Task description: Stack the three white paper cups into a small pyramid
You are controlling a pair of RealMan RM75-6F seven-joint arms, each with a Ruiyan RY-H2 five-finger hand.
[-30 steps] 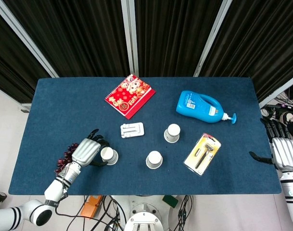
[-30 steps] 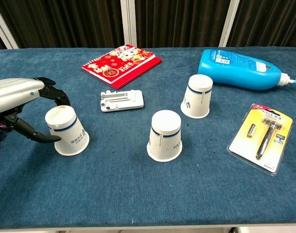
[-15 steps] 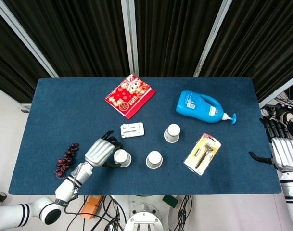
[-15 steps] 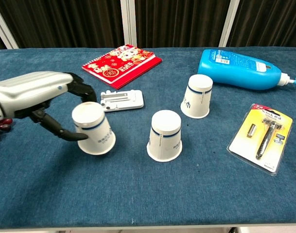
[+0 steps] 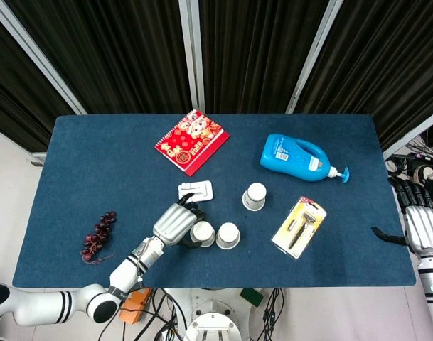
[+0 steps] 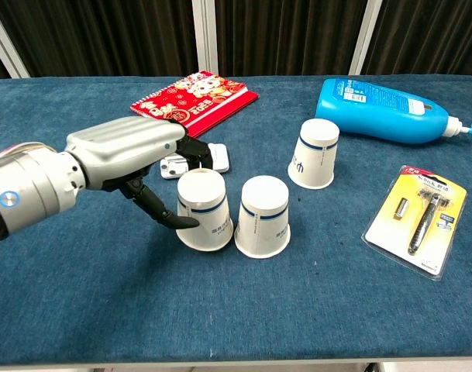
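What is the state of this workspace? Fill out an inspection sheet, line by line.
Surface: blue cloth table, flat.
Job's things: three white paper cups, all upside down, none stacked. Held cup sits beside the middle cup; whether they touch cannot be told. Far cup stands apart.
Clutter: red booklet, blue pump bottle, packaged razor, white plastic holder, grapes.
Hands: left hand grips the held cup; right hand idle off the table's right edge, fingers apart.
Cables: bundle below the table's front edge.
Surroundings: black curtains behind.
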